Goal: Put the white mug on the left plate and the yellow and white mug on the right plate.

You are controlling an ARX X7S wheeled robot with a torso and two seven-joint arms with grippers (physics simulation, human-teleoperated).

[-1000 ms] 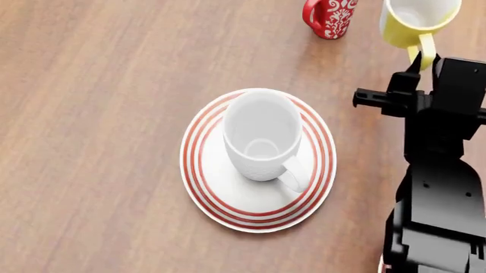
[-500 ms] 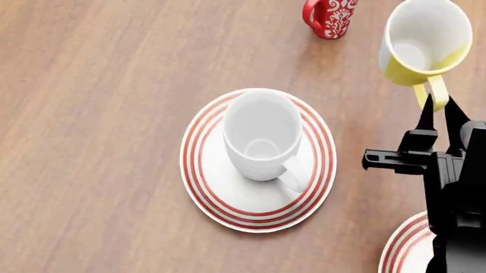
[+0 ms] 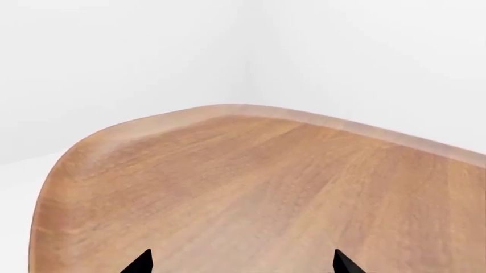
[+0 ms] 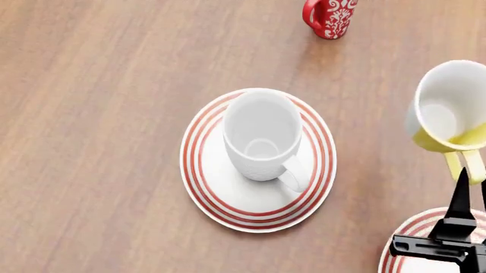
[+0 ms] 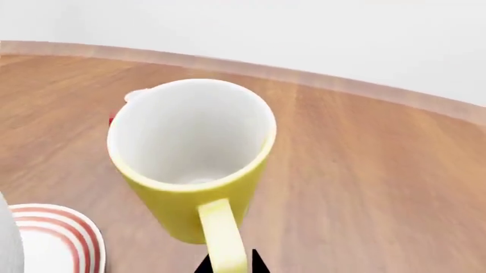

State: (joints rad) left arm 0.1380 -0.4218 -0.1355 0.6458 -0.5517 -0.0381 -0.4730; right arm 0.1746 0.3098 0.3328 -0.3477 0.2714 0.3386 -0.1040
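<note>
**Ana:** Wood is nearly all the left wrist view gives: bare surface point(image 3: 251, 187) out to a rounded corner, with two dark tips of the left gripper point(image 3: 241, 263) standing well apart at the picture's edge. So those jaws are spread and hold nothing.

**Ben:** And the head view?

**Ana:** The white mug point(image 4: 262, 136) stands upright on the left plate point(image 4: 199, 182), so I judge that half done. The yellow and white mug point(image 4: 448, 114) hangs tilted near the right edge, its mouth turned toward the camera, just beyond the right plate point(image 4: 410, 236), which shows only as a slice at the bottom corner. The right gripper point(image 4: 470, 187) pinches the mug's handle from below, probably why it tips. A red patterned mug point(image 4: 331, 17) stands far off, untouched.

**Ben:** Does the right wrist view agree?

**Ana:** Yes. The yellow handle point(image 5: 224, 239) runs down between two dark fingertips pressed onto it. The mug is clear of the wood, I think. It needs to come over the plate and level out.
</note>
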